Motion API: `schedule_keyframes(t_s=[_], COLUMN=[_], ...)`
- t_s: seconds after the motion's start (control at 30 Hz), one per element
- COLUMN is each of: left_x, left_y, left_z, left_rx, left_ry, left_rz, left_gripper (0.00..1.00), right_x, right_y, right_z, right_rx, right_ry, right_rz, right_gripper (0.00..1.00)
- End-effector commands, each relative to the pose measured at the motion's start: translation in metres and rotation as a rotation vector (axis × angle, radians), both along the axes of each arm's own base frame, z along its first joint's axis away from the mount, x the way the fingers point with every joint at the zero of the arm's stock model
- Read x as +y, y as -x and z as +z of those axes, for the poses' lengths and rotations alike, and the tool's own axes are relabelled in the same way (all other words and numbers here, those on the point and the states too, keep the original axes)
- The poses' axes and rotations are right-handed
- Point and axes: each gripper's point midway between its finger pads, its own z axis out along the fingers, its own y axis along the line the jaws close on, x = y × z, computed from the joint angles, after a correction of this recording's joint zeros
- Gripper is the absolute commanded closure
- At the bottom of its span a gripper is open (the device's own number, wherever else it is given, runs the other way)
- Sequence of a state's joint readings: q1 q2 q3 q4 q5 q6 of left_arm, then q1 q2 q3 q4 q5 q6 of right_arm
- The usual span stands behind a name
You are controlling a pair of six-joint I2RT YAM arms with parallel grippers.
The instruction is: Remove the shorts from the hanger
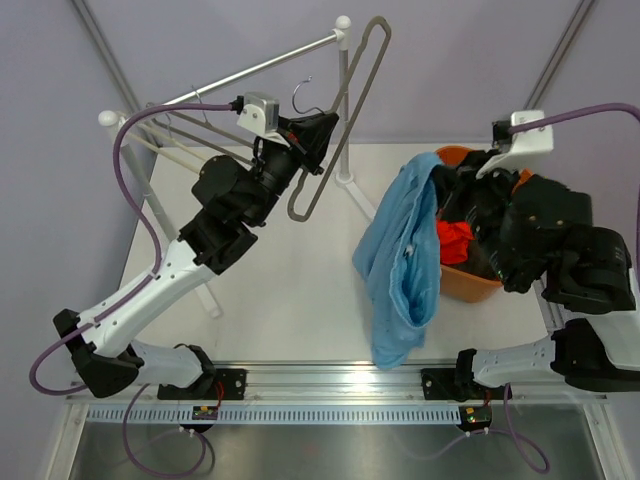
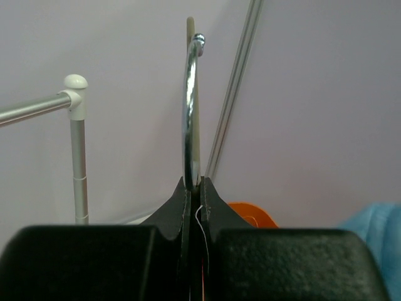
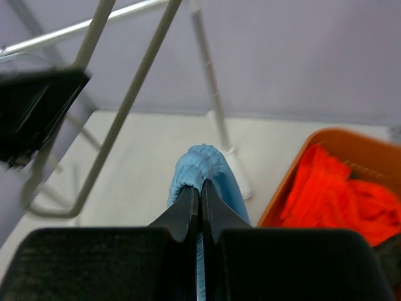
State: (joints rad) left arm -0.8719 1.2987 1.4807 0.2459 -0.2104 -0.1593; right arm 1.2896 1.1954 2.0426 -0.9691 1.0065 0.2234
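Far left: rack [image 1: 250, 70]. Left gripper [image 2: 194, 187] is clamped tight on the bare hanger [image 1: 299, 213] at the foot of its metal hook [image 2: 189, 106], beside the rail.

Centre-right: light blue shorts [image 1: 405, 260] are off the hanger and hang down above the table, their top fold pinched in the closed right gripper [image 3: 200, 188].

Right: orange shorts [image 1: 455, 240] lie in the orange basket [image 1: 470, 290].

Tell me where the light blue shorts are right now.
In the top view the light blue shorts hang right of centre, pinched in the right gripper and draped down the left of the orange basket.
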Motion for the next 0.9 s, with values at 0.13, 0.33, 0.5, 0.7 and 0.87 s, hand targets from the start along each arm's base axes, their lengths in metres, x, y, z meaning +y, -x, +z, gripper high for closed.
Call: schedule_keyframes(t_s=[0.13, 0.33, 0.5, 0.7, 0.87], left_x=[0.043, 0.048, 0.057, 0.059, 0.055], left_y=[0.034, 0.047, 0.06, 0.069, 0.076], left_z=[0.014, -0.023, -0.038, -0.083, -0.116], left_rx=[-0.008, 0.058, 0.095, 0.191, 0.257], left_ry=[-0.018, -0.126, -0.136, -0.208, -0.265], left_rz=[0.03, 0.068, 0.068, 0.081, 0.053], left_gripper=[1.0, 1.0, 1.0, 1.0, 1.0], right_x=[-0.096, -0.132, -0.16, -0.195, -0.201], right_y=[-0.045, -0.057, -0.061, -0.059, -0.076], right_z=[0.113, 0.169, 0.189, 0.202, 0.2], right_rx=[-0.282, -0.403, -0.477, -0.55, -0.563], right_ry=[-0.033, -0.031, -0.046, -0.096, -0.052], right_rz=[-0.473, -0.66, -0.797, -0.907, -0.937], right_gripper=[1.0, 1.0, 1.0, 1.0, 1.0])
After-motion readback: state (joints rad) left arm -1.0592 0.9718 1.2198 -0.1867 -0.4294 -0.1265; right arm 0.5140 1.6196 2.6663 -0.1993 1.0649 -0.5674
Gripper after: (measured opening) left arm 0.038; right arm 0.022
